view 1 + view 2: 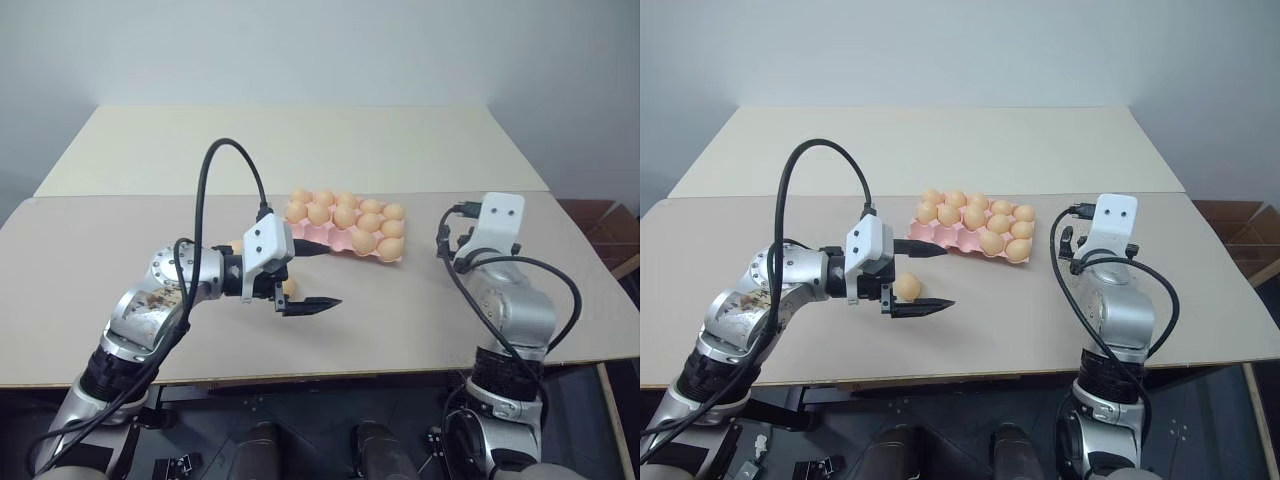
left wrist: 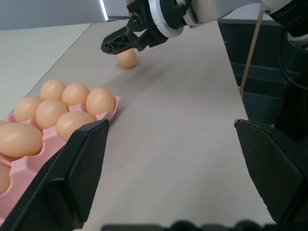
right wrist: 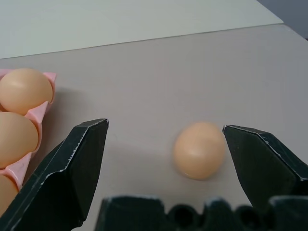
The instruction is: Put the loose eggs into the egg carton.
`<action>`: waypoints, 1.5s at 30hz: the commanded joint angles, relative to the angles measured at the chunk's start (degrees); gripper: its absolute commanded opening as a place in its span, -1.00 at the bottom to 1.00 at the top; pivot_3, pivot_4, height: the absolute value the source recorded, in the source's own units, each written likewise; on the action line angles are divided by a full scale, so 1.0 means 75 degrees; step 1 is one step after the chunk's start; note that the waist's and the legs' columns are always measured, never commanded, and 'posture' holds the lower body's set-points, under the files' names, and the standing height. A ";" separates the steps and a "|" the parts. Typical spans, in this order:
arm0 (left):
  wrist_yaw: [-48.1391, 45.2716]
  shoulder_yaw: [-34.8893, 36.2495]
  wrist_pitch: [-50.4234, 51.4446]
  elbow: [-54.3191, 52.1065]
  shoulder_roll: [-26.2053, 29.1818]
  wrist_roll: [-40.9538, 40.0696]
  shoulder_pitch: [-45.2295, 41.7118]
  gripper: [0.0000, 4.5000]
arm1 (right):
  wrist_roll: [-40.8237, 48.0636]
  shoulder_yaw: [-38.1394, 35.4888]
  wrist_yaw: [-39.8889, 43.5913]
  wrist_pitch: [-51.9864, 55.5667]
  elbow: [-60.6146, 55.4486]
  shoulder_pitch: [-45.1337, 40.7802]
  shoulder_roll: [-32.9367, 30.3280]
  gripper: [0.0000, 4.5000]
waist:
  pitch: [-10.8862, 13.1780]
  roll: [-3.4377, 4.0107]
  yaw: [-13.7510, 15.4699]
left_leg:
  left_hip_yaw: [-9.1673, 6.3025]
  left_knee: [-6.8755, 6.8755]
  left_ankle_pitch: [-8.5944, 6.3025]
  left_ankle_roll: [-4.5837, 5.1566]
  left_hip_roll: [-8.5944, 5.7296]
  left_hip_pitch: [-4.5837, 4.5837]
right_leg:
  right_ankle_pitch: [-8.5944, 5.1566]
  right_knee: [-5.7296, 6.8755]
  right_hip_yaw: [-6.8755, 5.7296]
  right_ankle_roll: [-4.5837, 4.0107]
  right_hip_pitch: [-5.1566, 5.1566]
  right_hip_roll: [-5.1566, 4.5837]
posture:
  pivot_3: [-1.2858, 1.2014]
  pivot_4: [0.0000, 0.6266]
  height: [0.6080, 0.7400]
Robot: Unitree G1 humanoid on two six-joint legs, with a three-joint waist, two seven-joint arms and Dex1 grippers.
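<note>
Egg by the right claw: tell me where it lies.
In the right wrist view, the egg lies on the table between the open right claw's fingers, right of the carton.

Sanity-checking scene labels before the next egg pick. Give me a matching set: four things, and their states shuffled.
Things:
1. egg carton
2. left gripper
3. right gripper
4. loose egg

States:
A. open, pointing forward, off the carton's right end
B. lying on the table, not held
C. pink, most cups filled
D. open, pointing sideways along the carton's near edge

Pairs: 1-C, 2-D, 3-A, 4-B
</note>
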 commanded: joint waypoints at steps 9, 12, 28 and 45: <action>0.0029 0.0182 -0.0092 -0.0168 0.0038 -0.0026 -0.0045 1.00 | -0.0141 -0.0114 -0.0353 -0.0523 0.1276 -0.0528 -0.0169 0.99 | 0.0000 0.0000 -0.0006 | 0.0000 0.0000 0.0000 0.0000 0.0000 -0.0001 | 0.0000 -0.0001 0.0000 0.0000 0.0000 0.0000 | 0.03 -0.52 1.00; 0.0040 0.0184 -0.0079 -0.0170 0.0037 -0.0029 -0.0056 1.00 | -0.0147 -0.0105 -0.0421 -0.0746 0.1706 -0.0646 -0.0201 0.99 | 0.0000 0.0000 -0.0022 | 0.0001 0.0000 0.0000 0.0000 -0.0001 -0.0002 | 0.0000 -0.0002 0.0001 0.0000 0.0000 -0.0001 | 0.03 -0.52 1.00; 0.0141 0.0222 -0.0025 -0.0276 0.0123 -0.0021 0.0041 1.00 | -0.0119 -0.0121 -0.0522 -0.1396 0.2717 -0.0700 -0.0385 0.75 | 0.0001 0.0000 -0.0150 | -0.0001 -0.0003 0.0000 0.0000 0.0000 -0.0001 | 0.0000 -0.0002 0.0001 0.0000 0.0000 -0.0001 | 0.03 -0.52 1.00; 0.0194 0.0285 -0.0043 -0.0266 0.0246 -0.0056 0.0089 1.00 | -0.0027 -0.0019 -0.0311 -0.1762 0.2937 -0.0580 -0.0518 -0.95 | 0.0001 0.0001 -0.0152 | -0.0001 -0.0004 0.0000 0.0000 0.0000 -0.0001 | 0.0000 -0.0003 0.0001 0.0001 0.0000 -0.0001 | 0.03 -0.52 1.00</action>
